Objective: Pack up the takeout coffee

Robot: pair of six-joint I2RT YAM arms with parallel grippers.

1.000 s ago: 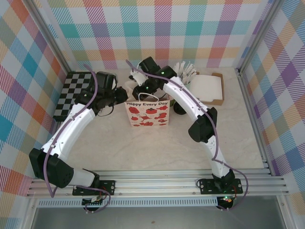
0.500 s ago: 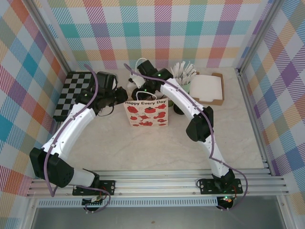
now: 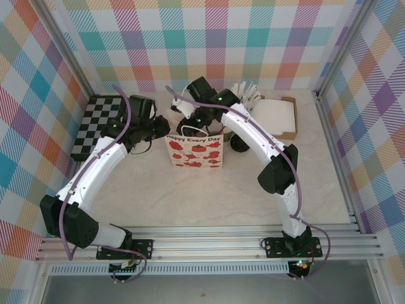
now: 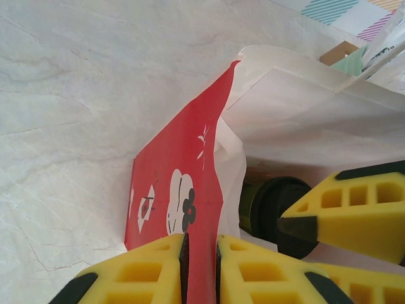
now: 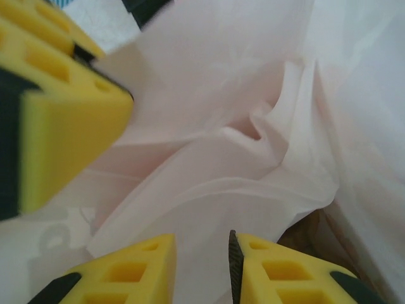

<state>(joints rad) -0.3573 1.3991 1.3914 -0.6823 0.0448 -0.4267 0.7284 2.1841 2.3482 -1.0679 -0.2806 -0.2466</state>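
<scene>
**A:** Where is your left gripper (image 4: 201,247)?
**B:** At ten o'clock of the paper bag (image 4: 183,171). Its fingers are squeezed tight on the bag's red side.
**A:** And the takeout coffee (image 4: 273,204)?
**B:** Inside the bag, black lid showing, at four o'clock in your left wrist view.
**A:** Your right gripper (image 5: 201,253)?
**B:** Down in the bag's mouth at twelve o'clock. Its fingers are apart and hold nothing.

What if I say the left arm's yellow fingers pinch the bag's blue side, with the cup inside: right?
Not quite: the side of the bag that the left arm's fingers pinch is red, not blue; the left wrist view shows it. The cup is inside.
</scene>
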